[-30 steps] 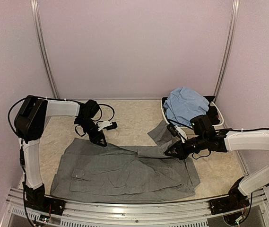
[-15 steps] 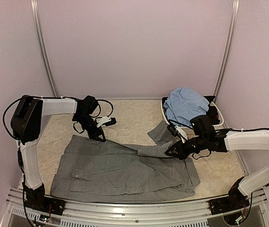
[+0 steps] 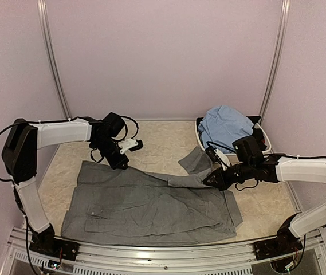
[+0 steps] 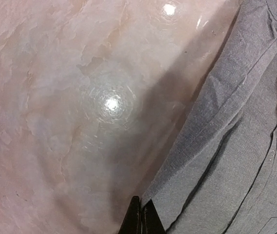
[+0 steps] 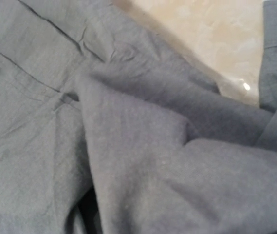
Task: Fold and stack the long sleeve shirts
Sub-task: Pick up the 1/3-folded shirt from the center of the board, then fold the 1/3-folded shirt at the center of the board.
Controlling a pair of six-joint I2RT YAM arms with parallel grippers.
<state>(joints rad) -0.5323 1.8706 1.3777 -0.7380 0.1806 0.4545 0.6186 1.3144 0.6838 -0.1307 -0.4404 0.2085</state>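
Note:
The slate grey shirt [image 3: 151, 206] lies spread on the table, a sleeve folded across its top toward the right. My left gripper [image 3: 118, 164] is shut on the shirt's far left hem edge [image 4: 187, 161], its fingertips [image 4: 148, 219] pinched on the cloth. My right gripper [image 3: 213, 181] sits at the shirt's upper right and is shut on a fold of grey cloth [image 5: 143, 161] that hides its fingers. The light blue shirt [image 3: 224, 127] lies heaped in the white basin at the back right.
The white oval basin [image 3: 200, 136] stands at the back right corner by the right arm. A metal rail [image 3: 151, 255] runs along the table's near edge. Walls close the back and sides.
My left gripper has lifted a little, raising the shirt's upper left edge. My right gripper has shifted slightly with its fold.

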